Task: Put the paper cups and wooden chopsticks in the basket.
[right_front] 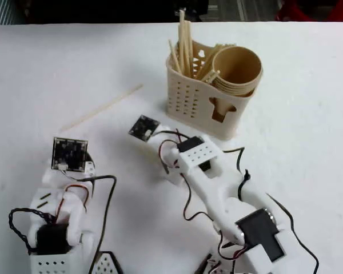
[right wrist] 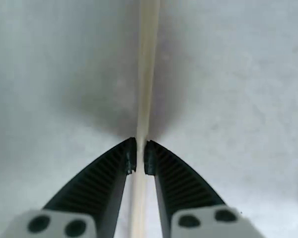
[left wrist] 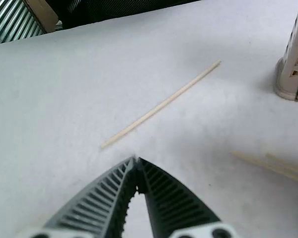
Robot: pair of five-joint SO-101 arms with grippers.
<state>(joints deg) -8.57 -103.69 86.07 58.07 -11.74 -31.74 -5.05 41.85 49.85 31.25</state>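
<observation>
Nipping chopstick (right wrist: 146,74) w/ R fingers (right wrist: 109,173); L fingers (left wrist: 107,198) closed, empty, near loose chopstick (left wrist: 161,104), apart from basket (right_front: 188,103).

I can read no lettering, numbers or signs from here. The basket (right_front: 188,105) wall carries only punched holes, and the small circuit board (right_front: 144,128) just beside it is too blurred to read.

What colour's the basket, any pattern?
Cream basket, walls perforated with rows of small holes plus a larger cutout; clearest in the high view.
</observation>
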